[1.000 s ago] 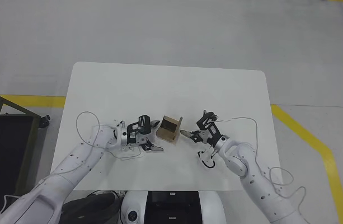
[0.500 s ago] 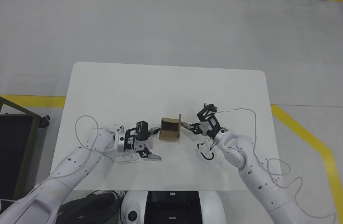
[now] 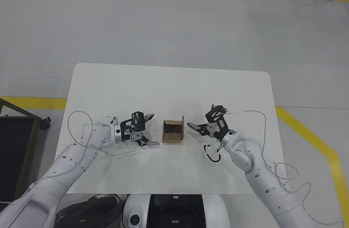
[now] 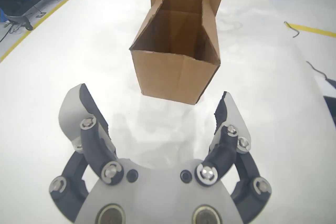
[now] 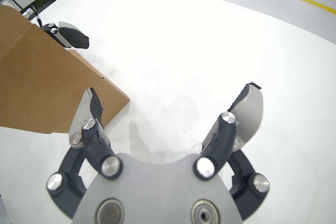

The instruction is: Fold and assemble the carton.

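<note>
A small brown carton (image 3: 173,130) stands upright on the white table (image 3: 220,91) with its top open. In the left wrist view the carton (image 4: 176,72) has one tall flap raised on its far side and two short side flaps up. My left gripper (image 3: 151,132) is open just left of the carton, a short gap away, with nothing between its fingers (image 4: 154,90). My right gripper (image 3: 192,126) is open on the carton's right. One of its fingers (image 5: 92,101) sits close beside the carton wall (image 5: 39,78), holding nothing.
Thin cables loop from both wrists over the table (image 3: 251,115), and a black one (image 3: 211,154) curls near the right arm. A dark green cart (image 3: 9,137) stands off the table's left edge. The far half of the table is bare.
The carton turned from skewed to square with the table. My left gripper swung from the carton's front corner to level with its left side. My right gripper touched the carton's right edge, then drew slightly back.
</note>
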Available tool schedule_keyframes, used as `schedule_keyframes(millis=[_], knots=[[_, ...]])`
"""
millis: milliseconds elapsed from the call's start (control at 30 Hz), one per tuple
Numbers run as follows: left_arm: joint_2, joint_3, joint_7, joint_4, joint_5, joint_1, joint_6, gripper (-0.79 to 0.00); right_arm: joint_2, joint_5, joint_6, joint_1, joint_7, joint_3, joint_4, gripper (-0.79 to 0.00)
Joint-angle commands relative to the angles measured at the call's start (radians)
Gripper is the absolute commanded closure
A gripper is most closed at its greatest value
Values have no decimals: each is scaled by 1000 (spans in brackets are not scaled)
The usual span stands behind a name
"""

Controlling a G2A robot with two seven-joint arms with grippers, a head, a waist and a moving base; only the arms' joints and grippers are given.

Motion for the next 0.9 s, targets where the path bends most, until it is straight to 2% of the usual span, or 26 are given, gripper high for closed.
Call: schedule_keyframes(millis=[0, 267, 633, 867], knots=[[-6, 24, 14, 27, 23, -35, -44, -785, 1, 0, -6, -3, 3, 4, -5, -785], [-19, 96, 147, 107, 133, -118, -95, -785, 4, -5, -21, -7, 12, 17, -16, -785], [-65, 204, 290, 243, 167, -196, -43, -785, 4, -8, -24, -11, 12, 23, -18, -785], [-97, 265, 301, 283, 189, -236, -18, -785, 5, -9, -23, -19, 14, 30, -28, -785]])
